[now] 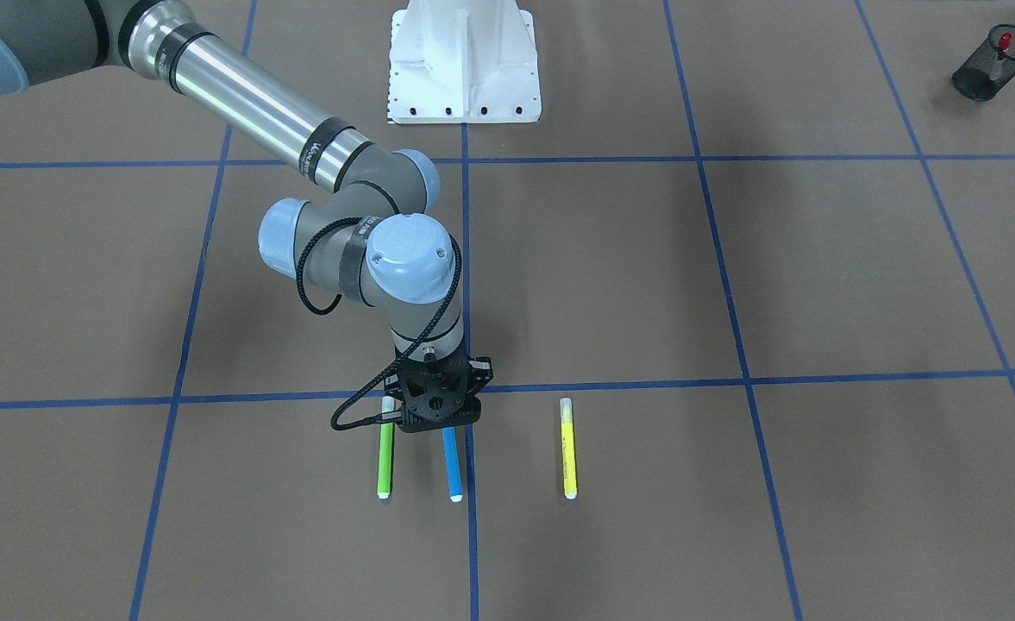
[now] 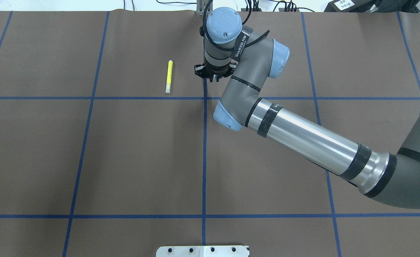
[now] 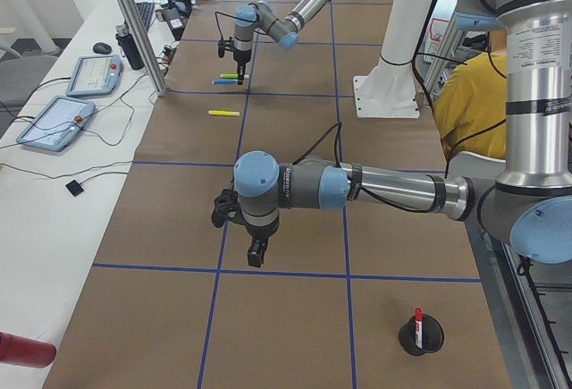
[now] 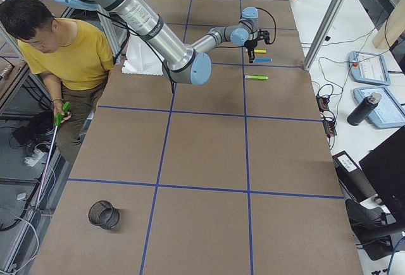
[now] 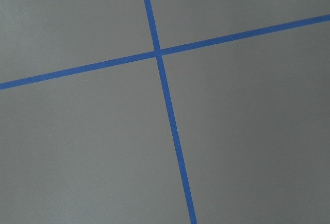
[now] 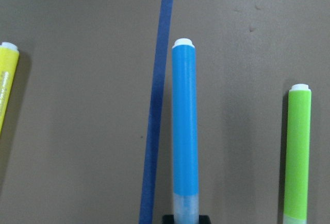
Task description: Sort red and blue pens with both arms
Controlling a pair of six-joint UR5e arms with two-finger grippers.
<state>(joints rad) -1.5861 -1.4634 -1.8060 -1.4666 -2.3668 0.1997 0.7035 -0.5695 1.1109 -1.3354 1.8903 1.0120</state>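
A: What takes up the brown paper-covered table (image 1: pixel 731 276) with its blue tape lines (image 1: pixel 697 159)?

B: The grey jointed right arm (image 2: pixel 302 139), stretched to the far row of markers. The left arm (image 3: pixel 393 194) hangs over bare table.

A: The pincers?

B: The black right gripper (image 1: pixel 438 414) sits over the capped end of the slim blue-barrelled pen (image 1: pixel 453 466). Its fingers are closed on the pen. The left gripper (image 3: pixel 256 250) points down, too small to judge.

A: The pens?

B: The red-capped pen (image 1: pixel 1005 40) stands in a black mesh cup (image 1: pixel 986 73) far right. The blue one is held by the right gripper between a green marker (image 1: pixel 385 461) and a yellow marker (image 1: pixel 568 448).
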